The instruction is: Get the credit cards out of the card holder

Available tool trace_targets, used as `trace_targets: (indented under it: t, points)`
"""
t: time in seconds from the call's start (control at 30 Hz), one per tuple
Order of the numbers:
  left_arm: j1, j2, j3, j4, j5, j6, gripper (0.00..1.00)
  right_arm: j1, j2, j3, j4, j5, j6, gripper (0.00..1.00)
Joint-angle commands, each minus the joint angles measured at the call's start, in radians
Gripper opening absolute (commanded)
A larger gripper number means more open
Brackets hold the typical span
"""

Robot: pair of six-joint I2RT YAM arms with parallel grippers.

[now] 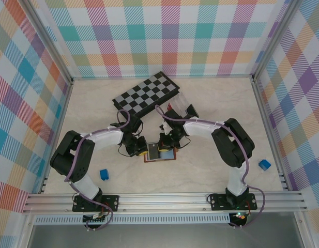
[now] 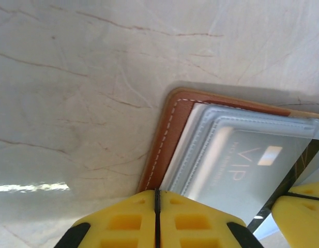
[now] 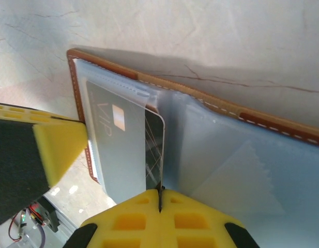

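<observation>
The card holder lay open flat on the marble-look counter, at 6 o'clock from the chessboard. It was stitched brown leather with frosted blue-grey sleeves. The right claw was pinched shut on a dark glossy VIP credit card, partly out of its sleeve. The left claw was closed at the holder's edge, couldn't tell if it gripped anything. A blue cube sat at 8 o'clock.

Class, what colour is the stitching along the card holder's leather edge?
White stitching on the brown card holder; clearest in the left wrist view.
</observation>
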State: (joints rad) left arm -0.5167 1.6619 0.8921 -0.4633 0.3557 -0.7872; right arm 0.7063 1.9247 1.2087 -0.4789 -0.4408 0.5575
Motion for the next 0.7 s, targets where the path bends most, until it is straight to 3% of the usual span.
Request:
trace_targets:
  t: [0.0, 0.33, 0.67]
  points:
    - [-0.011, 0.018, 0.025, -0.059, -0.027, 0.026, 0.09, -0.007, -0.038, -0.009, -0.029, 0.033, -0.007, 0.01]
    - [-0.011, -0.061, 0.058, -0.031, 0.013, 0.027, 0.1, -0.007, -0.012, 0.004, -0.049, 0.032, -0.01, 0.02]
    - [-0.038, 0.019, 0.085, -0.004, 0.053, 0.028, 0.07, -0.007, -0.001, 0.006, -0.044, 0.029, -0.002, 0.04]
